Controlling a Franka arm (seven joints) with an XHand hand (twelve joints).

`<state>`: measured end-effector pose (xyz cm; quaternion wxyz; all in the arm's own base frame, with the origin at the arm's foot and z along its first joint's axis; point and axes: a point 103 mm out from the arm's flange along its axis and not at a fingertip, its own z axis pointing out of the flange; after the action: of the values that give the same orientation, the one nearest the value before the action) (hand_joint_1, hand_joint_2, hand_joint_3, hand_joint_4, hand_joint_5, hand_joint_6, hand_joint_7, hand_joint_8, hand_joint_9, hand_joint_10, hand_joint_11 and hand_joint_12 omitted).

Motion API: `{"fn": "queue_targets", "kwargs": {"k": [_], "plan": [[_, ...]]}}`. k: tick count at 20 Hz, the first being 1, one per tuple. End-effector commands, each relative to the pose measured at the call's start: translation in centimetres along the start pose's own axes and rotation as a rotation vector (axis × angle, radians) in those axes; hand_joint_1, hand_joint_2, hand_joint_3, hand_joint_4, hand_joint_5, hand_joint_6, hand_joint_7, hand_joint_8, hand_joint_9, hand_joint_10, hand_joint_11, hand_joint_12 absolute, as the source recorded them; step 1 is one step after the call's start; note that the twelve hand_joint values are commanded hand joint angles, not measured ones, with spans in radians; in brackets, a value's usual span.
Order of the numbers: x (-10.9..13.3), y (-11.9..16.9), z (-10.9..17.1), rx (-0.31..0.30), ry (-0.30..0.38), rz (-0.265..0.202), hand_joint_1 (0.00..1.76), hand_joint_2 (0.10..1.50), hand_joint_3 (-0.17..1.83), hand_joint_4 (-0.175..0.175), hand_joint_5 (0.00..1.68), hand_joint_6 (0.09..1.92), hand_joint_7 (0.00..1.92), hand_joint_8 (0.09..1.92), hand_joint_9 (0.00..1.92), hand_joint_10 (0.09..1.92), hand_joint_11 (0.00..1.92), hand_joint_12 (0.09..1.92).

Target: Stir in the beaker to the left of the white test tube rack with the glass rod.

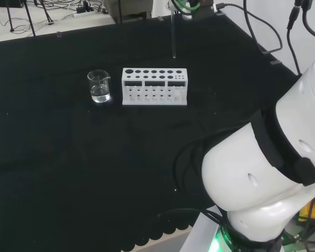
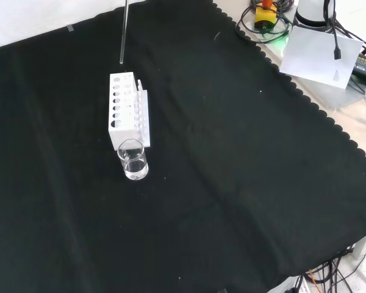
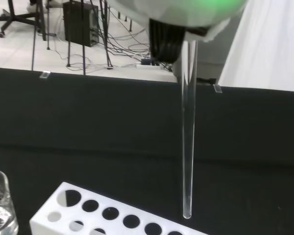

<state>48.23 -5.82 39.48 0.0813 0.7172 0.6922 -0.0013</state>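
Black cloth bench (image 1: pixel 68 173). Beaker (image 1: pixel 99 86), a little clear liquid inside, just left of white rack (image 1: pixel 154 86) in head view. Glass rod (image 3: pixel 188 132) hangs upright above the rack's far side. Finger state: nearly closed, gripping the rod. Advice: carry rod left over the rack, centre above beaker, then lower.
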Motion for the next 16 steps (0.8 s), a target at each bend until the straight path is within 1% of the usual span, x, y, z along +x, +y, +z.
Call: {"fn": "queue_targets", "kwargs": {"k": [1,4,6,10,14,16], "plan": [[0.5,-0.4,-0.3,-0.02,0.025,-0.057,1.31,0.69,0.75,-0.175,1.06,0.8,1.17,1.18,1.68,0.87,1.66,0.75],[0.6,-0.4,-0.2,-0.021,0.028,-0.069,1.31,0.69,0.75,-0.175,1.06,0.79,1.17,1.18,1.68,0.87,1.67,0.75],[0.6,-0.3,0.0,-0.024,0.047,-0.083,1.31,0.69,0.75,-0.175,1.06,0.79,1.17,1.18,1.68,0.87,1.67,0.75],[1.9,0.2,-1.4,-0.048,0.062,-0.116,1.31,0.69,0.75,-0.175,1.06,0.79,1.17,1.18,1.68,0.87,1.67,0.75],[3.8,1.2,-2.4,-0.065,0.077,-0.167,1.31,0.69,0.75,-0.175,1.07,0.79,1.17,1.18,1.68,0.86,1.67,0.75],[4.9,1.9,-2.8,-0.075,0.094,-0.186,1.31,0.69,0.75,-0.175,1.07,0.79,1.17,1.17,1.68,0.86,1.67,0.75]]}}
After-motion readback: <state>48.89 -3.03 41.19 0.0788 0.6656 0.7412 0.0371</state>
